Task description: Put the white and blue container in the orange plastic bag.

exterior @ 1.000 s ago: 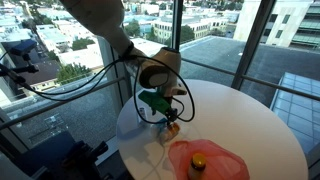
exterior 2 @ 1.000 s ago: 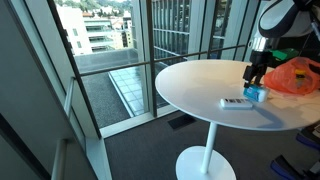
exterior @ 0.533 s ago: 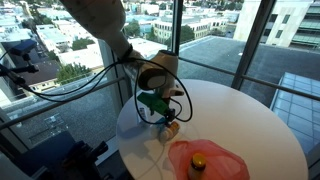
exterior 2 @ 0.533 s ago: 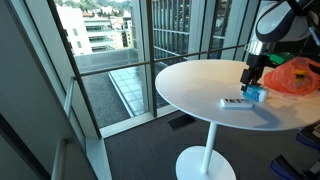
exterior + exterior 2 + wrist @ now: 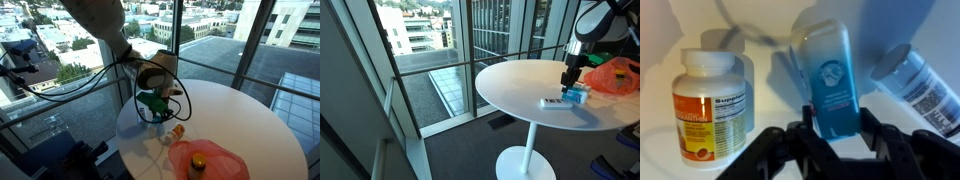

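In the wrist view the white and blue container (image 5: 830, 80) stands upright on the white table, its teal body between my two black fingers (image 5: 806, 122), which are closing in on its sides. My gripper (image 5: 836, 122) is still half open around it. In both exterior views the gripper (image 5: 159, 112) (image 5: 572, 80) reaches down to the table. The container (image 5: 578, 94) shows as a small blue spot below it. The crinkled orange plastic bag (image 5: 207, 160) (image 5: 617, 75) lies on the table close by, with a dark bottle with a yellow cap (image 5: 198, 163) inside it.
An orange-labelled supplement bottle (image 5: 710, 105) (image 5: 177, 129) lies beside the container. On its other side lies a slim white item (image 5: 915, 88) (image 5: 555, 102). The round white table (image 5: 255, 120) (image 5: 510, 85) stands next to tall windows, and cables hang from the arm.
The jaws are closing on the white and blue container. The arm has barely moved over the table.
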